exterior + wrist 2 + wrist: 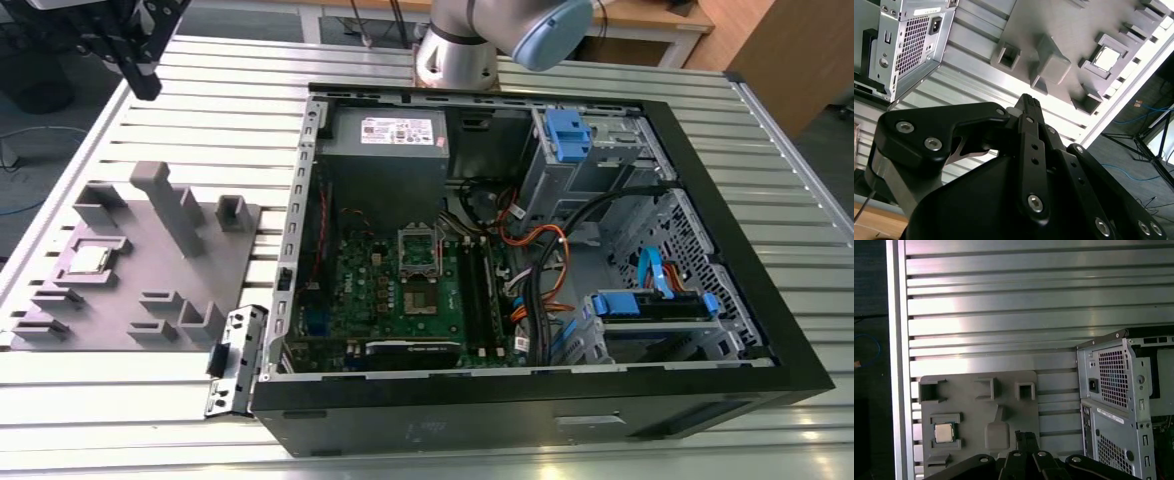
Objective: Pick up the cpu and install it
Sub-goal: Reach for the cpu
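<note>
Slatted metal table [174, 120]. An open computer case [747, 330] lies on its side on it. A grey tray [200, 265] with raised blocks lies flat just beside the case, on the exterior view's left.

The cpu [91, 260] lies flat in a square recess of the tray, metal top up, on the side of the tray away from the case. It shows in both wrist views as well [1106, 58] [944, 432], seated within low grey walls. Nothing touches it.

The gripper [144, 85] hangs in the air at the top of the exterior view's left, above the table and well apart from the cpu. In both wrist views [1029, 102] [1024, 436] the black fingers [1035, 150] are drawn close together, narrow, with nothing between them. The tray lies below and beyond the fingertips.

Inside the case:
- A green board [367, 290] covers the floor.
- A metal-framed socket [420, 248] sits near the middle of the board.
- Bundled cables [547, 260] run beside it.
- Blue plastic clips [567, 135] are on the drive bays.

The arm [467, 45] rises from the table behind the case. The first wrist view shows the case's perforated back panel [1114, 375] standing beside the tray.
</note>
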`<state>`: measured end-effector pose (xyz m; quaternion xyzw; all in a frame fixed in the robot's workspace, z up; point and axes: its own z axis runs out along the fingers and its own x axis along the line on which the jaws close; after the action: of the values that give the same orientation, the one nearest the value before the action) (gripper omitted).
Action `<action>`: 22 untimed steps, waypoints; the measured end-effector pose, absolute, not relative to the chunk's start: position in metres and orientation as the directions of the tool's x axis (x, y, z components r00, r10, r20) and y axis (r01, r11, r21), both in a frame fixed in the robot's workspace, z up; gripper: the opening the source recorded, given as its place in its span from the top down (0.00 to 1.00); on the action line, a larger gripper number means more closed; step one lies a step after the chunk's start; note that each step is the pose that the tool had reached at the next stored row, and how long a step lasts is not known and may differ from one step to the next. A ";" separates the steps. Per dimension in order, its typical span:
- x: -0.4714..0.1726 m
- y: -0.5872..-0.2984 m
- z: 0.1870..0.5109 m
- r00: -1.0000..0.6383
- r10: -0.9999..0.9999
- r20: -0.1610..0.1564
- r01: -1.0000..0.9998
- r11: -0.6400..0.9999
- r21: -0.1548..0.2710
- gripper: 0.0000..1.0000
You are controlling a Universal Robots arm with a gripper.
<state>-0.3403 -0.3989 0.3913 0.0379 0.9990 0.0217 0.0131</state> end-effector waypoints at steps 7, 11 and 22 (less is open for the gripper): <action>-0.347 -0.399 0.391 -0.997 0.076 -0.024 0.075 0.996 0.044 0.89; -0.353 -0.399 0.391 -0.997 0.076 -0.024 0.075 0.996 0.044 0.89; -0.362 -0.399 0.390 -0.997 0.076 -0.024 0.075 0.996 0.044 0.89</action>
<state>-0.3619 -0.3989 0.3900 0.0379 0.9990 0.0217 0.0131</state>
